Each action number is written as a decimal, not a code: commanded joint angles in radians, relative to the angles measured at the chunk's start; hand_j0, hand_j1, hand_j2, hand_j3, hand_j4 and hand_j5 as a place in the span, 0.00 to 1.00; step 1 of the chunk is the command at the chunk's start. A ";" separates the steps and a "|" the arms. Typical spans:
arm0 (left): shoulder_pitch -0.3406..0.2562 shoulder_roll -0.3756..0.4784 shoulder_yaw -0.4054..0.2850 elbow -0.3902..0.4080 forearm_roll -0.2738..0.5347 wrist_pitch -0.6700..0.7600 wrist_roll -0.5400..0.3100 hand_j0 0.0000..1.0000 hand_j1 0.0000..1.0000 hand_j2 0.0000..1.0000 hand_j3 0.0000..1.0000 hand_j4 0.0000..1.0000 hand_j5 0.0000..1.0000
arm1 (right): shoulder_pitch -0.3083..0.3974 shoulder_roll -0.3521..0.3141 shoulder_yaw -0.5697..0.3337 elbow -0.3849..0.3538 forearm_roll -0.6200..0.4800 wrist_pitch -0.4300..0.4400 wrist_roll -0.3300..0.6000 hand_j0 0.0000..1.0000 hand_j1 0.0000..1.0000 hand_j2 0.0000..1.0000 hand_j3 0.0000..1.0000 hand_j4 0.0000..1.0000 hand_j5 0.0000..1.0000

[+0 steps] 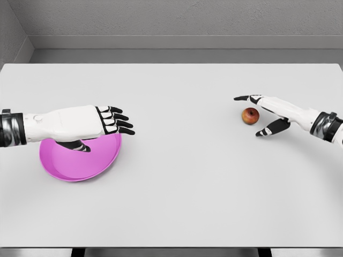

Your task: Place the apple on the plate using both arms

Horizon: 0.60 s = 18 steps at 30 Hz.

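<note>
A small red apple (250, 115) rests on the white table at the right. My right hand (257, 114) reaches in from the right edge, open, with fingers stretched above the apple and the thumb below it, framing it without closing. A pink plate (80, 163) lies at the left of the table. My left hand (110, 124) hovers over the plate's far rim, fingers extended and loosely spread to the right, thumb tucked beneath, holding nothing. The forearm hides part of the plate's upper edge.
The white table (177, 176) spans almost the whole view, with its front edge near the bottom. A grey wall (177, 21) rises behind its far edge.
</note>
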 commanded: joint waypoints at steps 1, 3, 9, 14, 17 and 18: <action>-0.001 0.000 0.001 0.000 0.006 0.001 0.001 1.00 1.00 1.00 1.00 1.00 1.00 | 0.000 0.000 -0.001 0.004 -0.006 0.003 0.000 0.94 0.94 0.94 0.94 0.94 0.94; -0.001 0.001 0.001 0.000 0.006 0.001 0.001 1.00 1.00 1.00 1.00 1.00 1.00 | -0.006 0.000 -0.002 0.016 -0.006 0.003 0.000 0.94 0.94 0.94 0.94 0.94 0.94; -0.002 0.002 0.001 0.000 0.006 0.001 0.001 1.00 1.00 1.00 1.00 1.00 1.00 | -0.006 0.002 -0.002 0.022 -0.005 0.003 0.000 0.92 0.92 0.92 0.92 0.92 0.92; -0.002 0.002 0.001 0.000 0.006 0.001 0.001 1.00 1.00 1.00 1.00 1.00 1.00 | -0.006 0.002 -0.002 0.027 -0.005 0.003 0.000 0.90 0.90 0.90 0.90 0.90 0.90; -0.002 0.001 0.000 0.000 0.006 0.001 0.001 1.00 1.00 1.00 1.00 1.00 1.00 | -0.008 0.005 -0.001 0.031 -0.002 0.003 0.000 0.90 0.90 0.90 0.90 0.90 0.90; -0.002 0.002 0.001 0.000 0.006 0.001 0.001 1.00 1.00 1.00 1.00 1.00 1.00 | -0.008 0.005 -0.001 0.031 -0.002 0.003 0.000 0.89 0.89 0.89 0.89 0.89 0.89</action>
